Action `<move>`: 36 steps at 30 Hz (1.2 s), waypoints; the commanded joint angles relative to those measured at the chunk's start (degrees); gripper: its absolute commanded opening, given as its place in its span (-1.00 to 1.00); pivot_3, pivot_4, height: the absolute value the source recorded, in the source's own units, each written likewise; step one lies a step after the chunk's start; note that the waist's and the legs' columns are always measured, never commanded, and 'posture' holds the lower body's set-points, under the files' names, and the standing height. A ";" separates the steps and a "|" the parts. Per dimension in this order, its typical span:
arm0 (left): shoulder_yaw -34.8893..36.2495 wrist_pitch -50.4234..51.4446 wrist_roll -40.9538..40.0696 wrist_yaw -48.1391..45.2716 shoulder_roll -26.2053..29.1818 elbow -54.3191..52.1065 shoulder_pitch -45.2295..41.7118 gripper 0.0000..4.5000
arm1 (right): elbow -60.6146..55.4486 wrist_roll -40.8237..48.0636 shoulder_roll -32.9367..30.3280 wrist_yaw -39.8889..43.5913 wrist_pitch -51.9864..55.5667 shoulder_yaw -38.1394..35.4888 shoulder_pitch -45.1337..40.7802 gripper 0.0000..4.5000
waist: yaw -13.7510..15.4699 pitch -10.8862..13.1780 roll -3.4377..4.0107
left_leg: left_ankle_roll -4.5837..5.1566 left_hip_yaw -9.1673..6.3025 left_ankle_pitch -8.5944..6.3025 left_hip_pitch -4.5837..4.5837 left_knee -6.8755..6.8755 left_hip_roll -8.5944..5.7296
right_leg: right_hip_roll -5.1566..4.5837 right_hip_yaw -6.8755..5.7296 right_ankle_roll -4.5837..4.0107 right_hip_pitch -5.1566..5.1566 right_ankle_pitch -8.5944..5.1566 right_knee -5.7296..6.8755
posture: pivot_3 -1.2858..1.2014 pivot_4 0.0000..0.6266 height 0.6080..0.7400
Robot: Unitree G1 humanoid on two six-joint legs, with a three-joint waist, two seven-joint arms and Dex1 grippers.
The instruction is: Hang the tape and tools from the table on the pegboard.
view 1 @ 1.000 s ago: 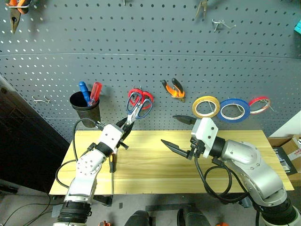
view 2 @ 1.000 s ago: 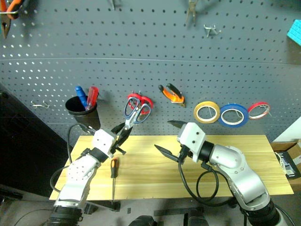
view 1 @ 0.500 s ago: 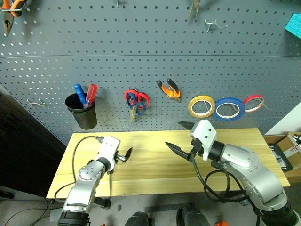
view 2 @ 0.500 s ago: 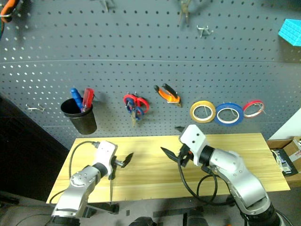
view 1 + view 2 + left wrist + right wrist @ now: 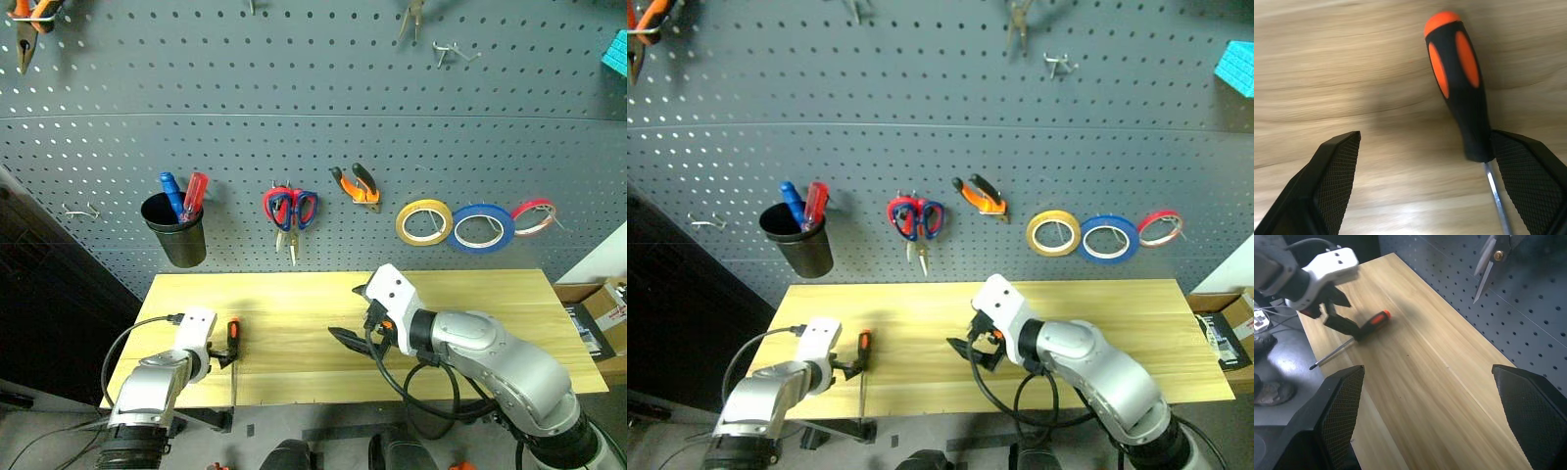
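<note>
The slim screwdriver (image 5: 233, 333) with a black-and-orange handle lies on the table (image 5: 490, 294) near its front left corner. My left gripper (image 5: 224, 354) hangs open right over it; in the left wrist view the handle (image 5: 1462, 83) lies between the fingers, up against one fingertip (image 5: 1528, 171). On the pegboard (image 5: 294, 98) hang the blue-handled scissors (image 5: 303, 209) beside a red-handled pair (image 5: 277, 202), the short pliers (image 5: 359, 186) and the yellow tape (image 5: 424, 222). My right gripper (image 5: 349, 313) is open and empty above the table's middle.
A black cup (image 5: 174, 235) holding a blue and a red screwdriver hangs at the board's left. Blue tape (image 5: 482, 227) and red tape (image 5: 536, 215) hang right of the yellow roll. More pliers (image 5: 27, 29) hang top left. A cardboard box (image 5: 607, 313) stands past the table's right end.
My left gripper let go of the scissors, which now hang on the board, and dropped to the table over the screwdriver. My right gripper sank lower and shifted left.
</note>
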 commanded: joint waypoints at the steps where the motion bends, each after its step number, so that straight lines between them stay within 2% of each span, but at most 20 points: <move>1: 0.26 0.78 -0.48 1.27 -1.46 2.61 -2.32 0.99 | -1.21 -0.61 -1.63 2.22 -2.38 1.80 -2.35 1.00 | -0.01 0.00 0.00 | 0.00 0.00 0.00 0.00 0.00 0.00 | 0.00 -0.01 0.00 -0.01 0.00 0.00 | 0.08 -0.59 1.00; 5: 2.42 1.83 -1.11 3.35 -2.84 5.44 -3.74 0.99 | -1.90 0.49 -3.69 5.54 -3.46 3.38 -3.31 1.00 | -0.16 0.00 0.00 | 0.00 -0.01 0.00 0.00 -0.01 0.03 | 0.00 -0.03 0.00 -0.02 0.00 0.00 | 0.06 -0.59 1.00; 12: 1.94 -0.87 -0.58 3.49 -2.20 4.72 -2.99 0.99 | -1.44 0.31 -4.44 7.04 -5.16 2.69 -3.32 1.00 | -0.14 -0.01 -0.02 | 0.00 0.00 0.00 -0.01 0.00 0.02 | 0.00 -0.01 0.00 -0.02 0.00 0.00 | 0.06 -0.61 1.00; 15: 2.58 -1.15 -1.05 3.48 -2.21 4.05 -2.44 0.74 | -1.15 -0.06 -4.56 7.08 -5.83 2.67 -2.98 1.00 | -0.13 -0.01 -0.02 | 0.00 0.00 0.00 -0.01 0.00 0.02 | 0.00 -0.01 0.00 -0.02 0.00 0.00 | 0.06 -0.62 1.00; 21: 1.09 -0.97 -1.22 2.60 -1.82 3.75 -1.84 -0.06 | -0.81 -0.22 -4.30 6.99 -6.40 2.74 -3.00 1.00 | -0.14 -0.01 -0.02 | 0.00 0.00 0.00 0.00 -0.01 0.02 | 0.00 -0.01 0.00 -0.02 0.00 0.00 | 0.06 -0.63 1.00; 25: 0.18 -5.50 -0.29 2.12 -1.15 4.02 -2.19 -0.63 | -0.72 -0.18 -4.50 7.14 -6.84 2.49 -2.86 1.00 | -0.14 -0.01 -0.02 | 0.00 0.00 0.00 -0.01 0.00 0.02 | 0.00 0.00 0.00 -0.02 0.00 0.00 | 0.06 -0.63 1.00; 26: 0.27 -7.06 -0.06 2.42 -1.07 3.95 -2.00 -0.72 | -0.84 -0.04 -4.58 7.28 -7.01 2.40 -2.71 1.00 | -0.14 -0.01 -0.02 | 0.00 0.00 0.00 -0.01 0.00 0.02 | 0.00 -0.01 0.00 -0.02 0.00 0.00 | 0.06 -0.64 1.00; 27: 0.49 -10.01 0.39 2.90 -0.87 3.24 -1.27 -0.77 | -0.98 0.00 -4.59 7.42 -7.61 2.23 -2.54 1.00 | -0.14 -0.01 -0.02 | 0.00 0.00 0.00 -0.01 0.00 0.02 | 0.00 -0.01 0.00 -0.02 0.00 0.00 | 0.06 -0.64 1.00; 31: 1.57 -21.47 1.82 3.98 -0.06 -1.34 3.46 -0.77 | -1.32 -0.45 -4.45 7.80 -11.30 1.66 -2.08 1.00 | -0.21 -0.01 -0.02 | -0.01 0.01 0.00 -0.01 -0.02 0.03 | 0.00 0.00 0.00 -0.02 0.00 -0.06 | 0.06 -0.64 1.00; 36: 3.31 -44.55 4.17 4.26 1.61 -11.03 12.82 -0.77 | -0.20 -2.24 -3.34 8.32 -21.94 0.12 -1.19 1.00 | 0.07 0.00 -0.01 | -0.01 0.00 0.00 -0.03 -0.06 0.05 | 0.01 -0.02 0.00 -0.01 0.00 -0.18 | 0.09 -0.65 1.00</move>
